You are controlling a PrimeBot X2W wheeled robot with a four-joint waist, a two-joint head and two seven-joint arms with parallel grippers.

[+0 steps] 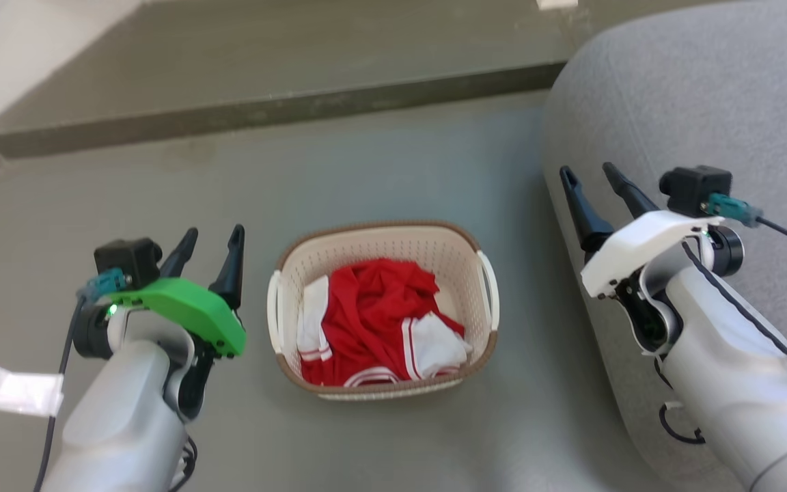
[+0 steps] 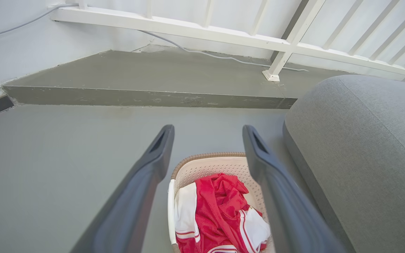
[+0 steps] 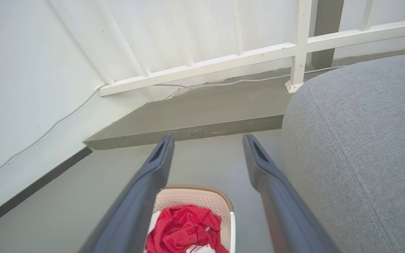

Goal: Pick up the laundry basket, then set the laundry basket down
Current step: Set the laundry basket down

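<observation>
A cream-white, perforated plastic laundry basket (image 1: 380,249) of rounded-rectangular shape, edged with a brown woven-look rim, is seen standing on the smooth grey floor (image 1: 393,157). It is placed between the two arms in the head view, just beside the curved flank of a grey fabric-covered sofa (image 1: 694,102). It is touched by neither arm. Its two white side handles (image 1: 274,311) are left free. A crumpled red garment with white trim (image 1: 373,307) is held inside it, and much of the basket's bottom is covered by it.

The left claw (image 1: 214,232), mounted behind a bright green plastic cover (image 1: 182,307), is held to the left of the basket and apart from it. Its two long dark fingers are spread and nothing is gripped between them. The right claw (image 1: 586,169), mounted behind a white plastic cover (image 1: 646,242), is held well to the right, in front of the sofa's side. Its fingers are likewise parted and nothing is carried. In each wrist view the basket is seen low down between that claw's separated fingers.

Beyond the basket a raised grey concrete step (image 1: 264,75) is seen. A white-painted railing (image 2: 223,33) is fixed on it, and a thin pale cable (image 2: 216,55) is laid along its back edge.
</observation>
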